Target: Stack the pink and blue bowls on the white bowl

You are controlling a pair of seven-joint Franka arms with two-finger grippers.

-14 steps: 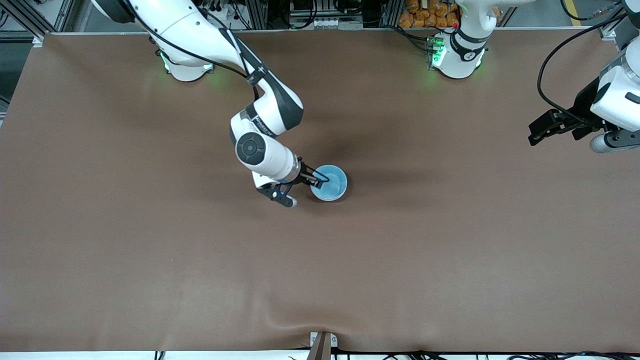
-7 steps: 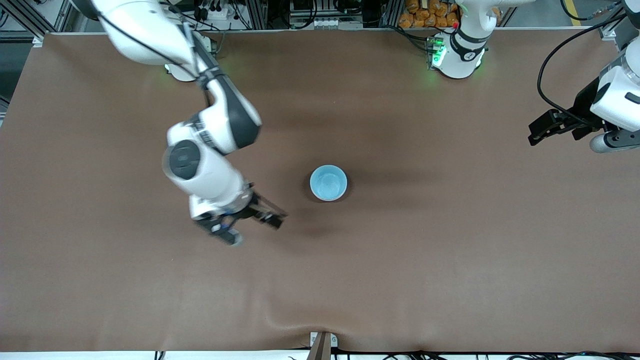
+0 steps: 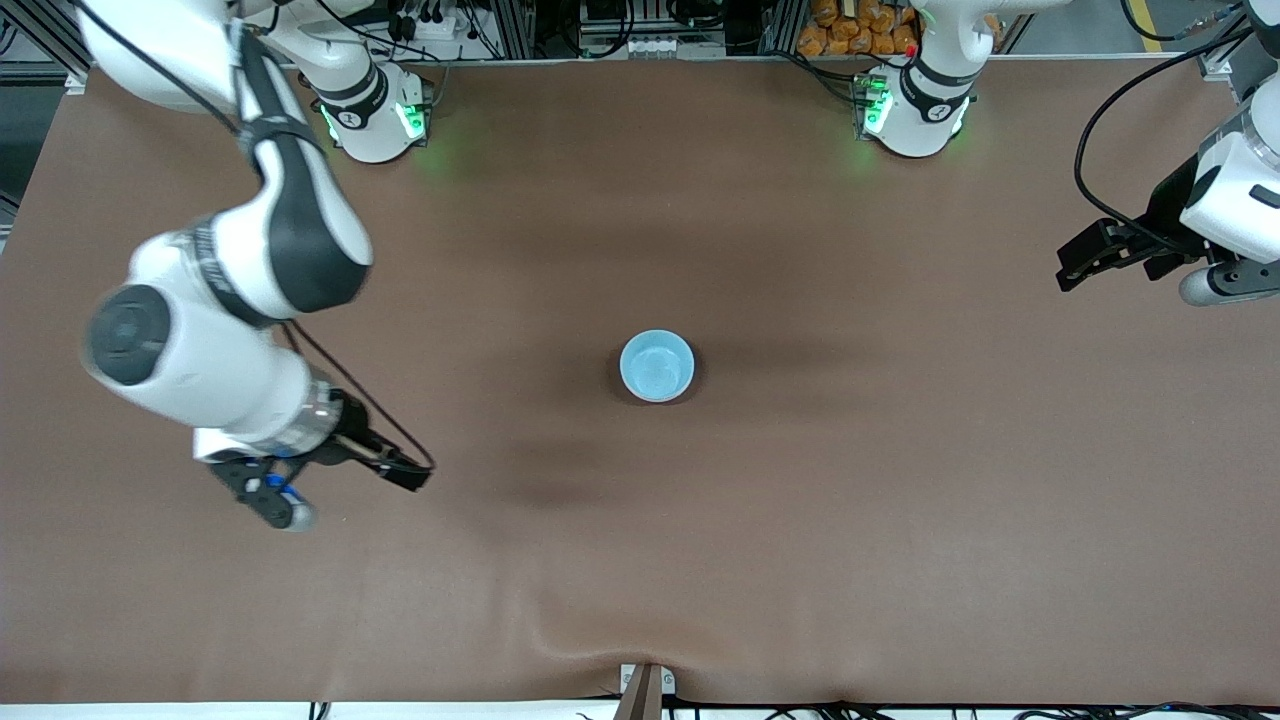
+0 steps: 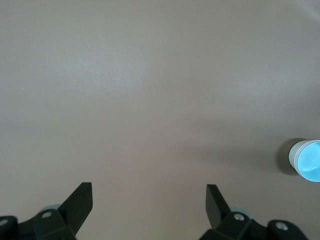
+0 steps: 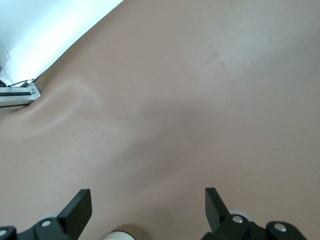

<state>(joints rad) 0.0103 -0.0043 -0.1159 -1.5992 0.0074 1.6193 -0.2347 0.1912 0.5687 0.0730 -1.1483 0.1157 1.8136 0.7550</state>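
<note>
Sitting mid-table on the brown mat (image 3: 800, 560), the blue bowl (image 3: 656, 366) tops a stack, nothing near it. The right gripper (image 3: 345, 485) hangs empty, jaws wide, over its end. The left wrist view shows the left gripper (image 4: 149, 200) spread wide, holding nothing, the stack's pale wall under the blue. The right wrist view shows bare mat and a metal bracket (image 5: 17, 95) at its edge.

Place: robotics lab / test cell
Arms: two white Franka arms (image 3: 230, 330) (image 3: 1225, 200), bases bolted at table (image 3: 640, 560) edge, green status lights
Table: big, covered w/ plain brown sheet
Frame: aluminium profile rails (image 3: 520, 25) past the bases, w/ cables + power strips
Rig: bracket (image 3: 645, 688) clamped at table edge nearest front cam
</note>
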